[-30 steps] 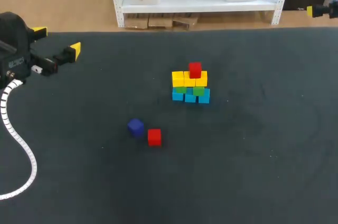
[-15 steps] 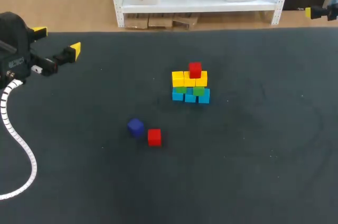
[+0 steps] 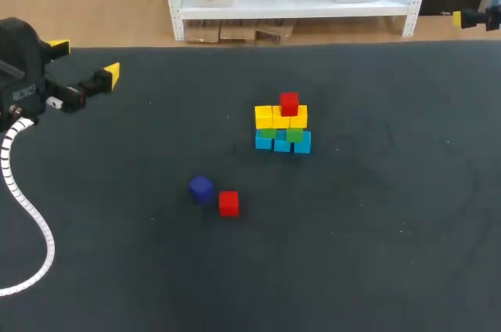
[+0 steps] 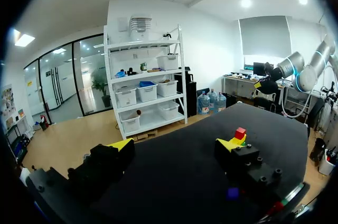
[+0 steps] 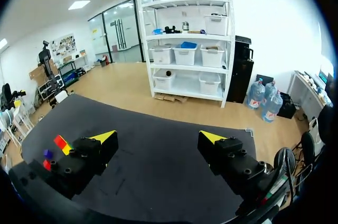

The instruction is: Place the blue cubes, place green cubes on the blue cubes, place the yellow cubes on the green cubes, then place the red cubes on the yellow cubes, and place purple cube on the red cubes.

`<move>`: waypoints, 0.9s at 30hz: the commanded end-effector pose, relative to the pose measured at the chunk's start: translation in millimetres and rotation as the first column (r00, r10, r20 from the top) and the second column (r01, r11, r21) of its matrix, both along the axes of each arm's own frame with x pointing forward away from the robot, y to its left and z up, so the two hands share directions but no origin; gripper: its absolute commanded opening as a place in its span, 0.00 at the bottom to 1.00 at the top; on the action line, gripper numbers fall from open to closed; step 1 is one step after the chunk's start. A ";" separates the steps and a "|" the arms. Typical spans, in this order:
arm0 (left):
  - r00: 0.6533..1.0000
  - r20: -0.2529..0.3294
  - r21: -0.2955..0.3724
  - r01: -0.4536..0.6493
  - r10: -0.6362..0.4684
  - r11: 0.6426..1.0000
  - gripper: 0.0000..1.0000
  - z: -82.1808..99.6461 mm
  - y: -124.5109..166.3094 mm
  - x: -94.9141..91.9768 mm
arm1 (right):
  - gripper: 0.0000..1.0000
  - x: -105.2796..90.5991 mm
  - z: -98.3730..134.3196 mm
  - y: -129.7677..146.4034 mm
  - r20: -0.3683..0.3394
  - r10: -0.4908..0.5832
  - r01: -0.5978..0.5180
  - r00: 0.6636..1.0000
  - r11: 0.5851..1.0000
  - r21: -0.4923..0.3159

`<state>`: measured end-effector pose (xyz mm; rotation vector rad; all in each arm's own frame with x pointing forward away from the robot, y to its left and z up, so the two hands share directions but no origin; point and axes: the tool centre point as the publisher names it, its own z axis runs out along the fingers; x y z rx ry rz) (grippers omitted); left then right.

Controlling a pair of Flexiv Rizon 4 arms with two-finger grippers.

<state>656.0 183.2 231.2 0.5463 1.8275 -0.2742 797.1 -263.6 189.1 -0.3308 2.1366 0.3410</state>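
Nothing on the table has shifted in the last second; both arms are parked at the far corners.
The loose red cube sits left of centre, just beside the purple cube, on the near-edge side of the stack. Our left gripper is at the far-left corner, fingers wide, empty. Our right gripper is off the far-right corner, also wide, empty. We judge the left arm nearer.
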 end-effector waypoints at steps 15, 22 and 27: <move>0.848 -0.239 0.481 0.527 -0.473 0.701 1.00 39.1 -68.6 -49.8 | 1.00 0.3 -0.4 -0.4 0.000 0.002 -0.002 1.000 1.000 0.001; 0.726 -0.437 0.525 0.685 -0.531 0.505 1.00 21.2 -105.8 -74.0 | 1.00 0.3 -0.4 -0.4 0.000 0.002 -0.002 1.000 1.000 0.001; 0.644 -0.583 0.458 0.764 -0.496 0.454 1.00 -10.8 -129.5 -85.5 | 1.00 0.3 -0.4 -0.4 0.000 0.002 -0.002 1.000 1.000 0.001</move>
